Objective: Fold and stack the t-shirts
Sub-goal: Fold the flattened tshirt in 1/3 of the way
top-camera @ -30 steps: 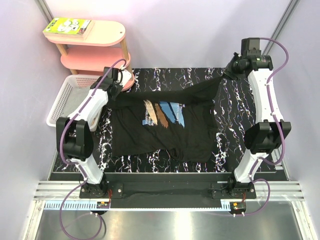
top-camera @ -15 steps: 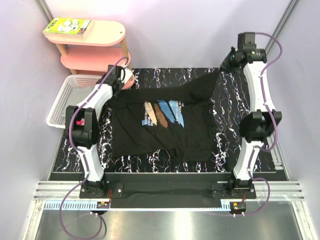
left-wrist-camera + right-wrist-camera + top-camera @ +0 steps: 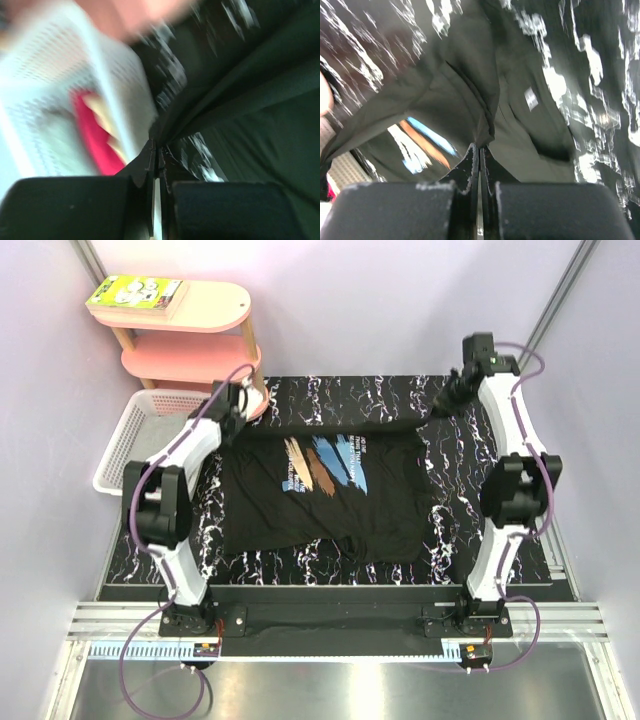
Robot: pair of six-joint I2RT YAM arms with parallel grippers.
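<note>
- The counter (image 3: 330, 395) carries the whole job. Its dark marbled top shows all round the shirt, so there is room to spread the cloth before folding.
- The black t-shirt (image 3: 330, 510) lies in the middle of the counter, print up and collar toward the far edge. It looks laid out flat as the first step of a fold, and no fold is made yet.
- The white basket (image 3: 135, 435) sits off the counter's left side. The left wrist view shows a red cloth (image 3: 92, 135) inside it, too blurred to tell whether it is another shirt.
- The left gripper (image 3: 156, 152) is clamped on the shirt's far left corner, its jaws pressed together with cloth running out of them.
- The right gripper (image 3: 480, 150) is pinched on the far right corner in the same way. Holding both corners probably lets the two arms pull the far edge taut and straight.
- Compared with a second ago, the shirt's far right corner no longer rises in a slanted peak. The far edge now runs nearly level across the counter and the body lies smoother.
- Neither arm reaches farther toward the back of the counter than before, and the right gripper has dropped lower with its corner.
</note>
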